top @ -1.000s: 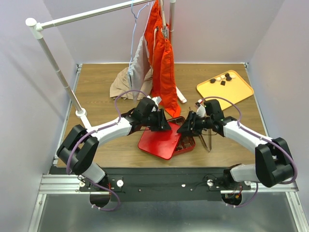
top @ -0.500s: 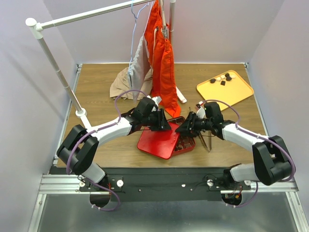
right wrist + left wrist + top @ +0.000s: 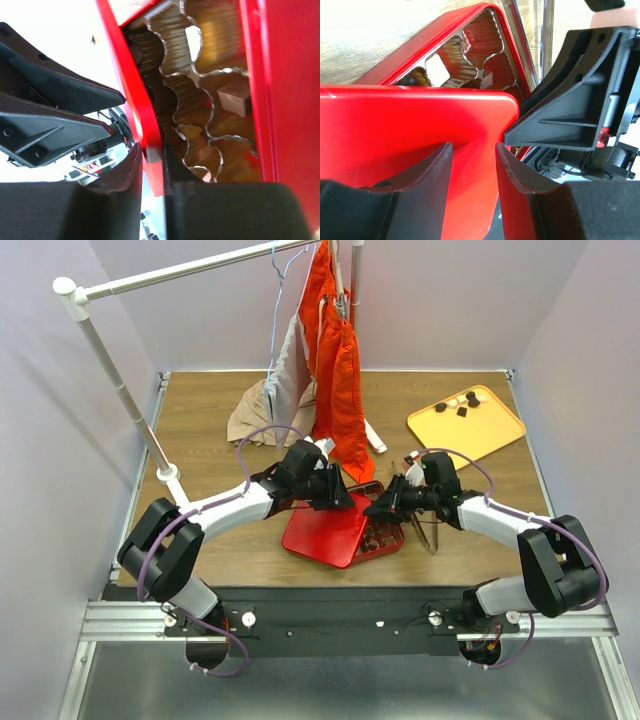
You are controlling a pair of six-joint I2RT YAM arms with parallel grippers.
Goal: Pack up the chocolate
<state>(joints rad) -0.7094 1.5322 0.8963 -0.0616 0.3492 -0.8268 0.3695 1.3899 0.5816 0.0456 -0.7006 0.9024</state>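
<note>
The red box (image 3: 388,532) lies at the table's middle with its red lid (image 3: 325,530) leaning on its left side. My right gripper (image 3: 381,508) is shut on the lid's right edge, pinched between its fingers (image 3: 151,152). A pale brown chocolate (image 3: 234,100) sits in one fluted cup; a white one (image 3: 436,67) and a dark one show in the left wrist view. My left gripper (image 3: 338,495) is open over the lid's far edge (image 3: 420,115), fingers (image 3: 474,147) apart and empty. Several more chocolates (image 3: 462,405) lie on the yellow-orange tray (image 3: 490,435).
A metal tongs-like tool (image 3: 428,530) lies just right of the box. An orange garment (image 3: 338,380) hangs from the rack (image 3: 120,390) down to the table behind the box, with a beige cloth (image 3: 262,415) beside it.
My right gripper has moved a little left, and the lid has shifted left with it. The left arm has barely moved.
</note>
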